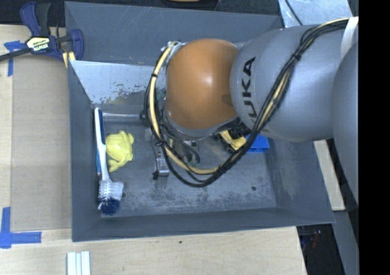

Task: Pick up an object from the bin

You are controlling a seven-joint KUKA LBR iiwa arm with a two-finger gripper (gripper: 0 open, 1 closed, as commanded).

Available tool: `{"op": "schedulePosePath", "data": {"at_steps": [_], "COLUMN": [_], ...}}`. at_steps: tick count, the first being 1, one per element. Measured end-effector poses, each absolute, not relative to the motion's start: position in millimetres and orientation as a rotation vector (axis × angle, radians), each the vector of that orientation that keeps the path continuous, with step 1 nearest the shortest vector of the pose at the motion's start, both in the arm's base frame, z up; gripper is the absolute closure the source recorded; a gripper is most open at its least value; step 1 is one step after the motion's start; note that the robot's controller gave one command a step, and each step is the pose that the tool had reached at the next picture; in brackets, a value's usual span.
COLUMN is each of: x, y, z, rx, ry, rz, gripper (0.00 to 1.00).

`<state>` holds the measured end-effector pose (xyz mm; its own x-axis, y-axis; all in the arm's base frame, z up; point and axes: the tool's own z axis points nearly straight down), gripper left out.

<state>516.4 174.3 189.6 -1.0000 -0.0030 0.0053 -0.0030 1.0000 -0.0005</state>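
**Gripper down at mid-bin, yellow lump just to its left**

Down close to the floor of the grey bin [183,225], roughly mid-bin, w/ gripper [160,171] over bare metal. Apart or together? Can't tell, tucked in under the orange cover [198,82] and looped cables [183,177]. Nearest item: crumpled yellow lump [119,149], just left of the gripper but apart from it, in the bin's left part. Right beside the lump's left edge: dish brush [99,146], white handle running top to bottom, blue-and-white bristle head at the lower end, near the front-left corner. Touching the lump or not, hard to say. Over on the right: blue block [261,144], mostly hidden behind the arm [292,85], well apart from the gripper.
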Motion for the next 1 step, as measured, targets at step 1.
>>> {"op": "schedulePosePath", "data": {"at_steps": [1], "x": [518.5], "y": [173.3], "z": [193.8], "rx": [-0.001], "ry": [-3.144], "rz": [-0.002], "gripper": [0.0]}}
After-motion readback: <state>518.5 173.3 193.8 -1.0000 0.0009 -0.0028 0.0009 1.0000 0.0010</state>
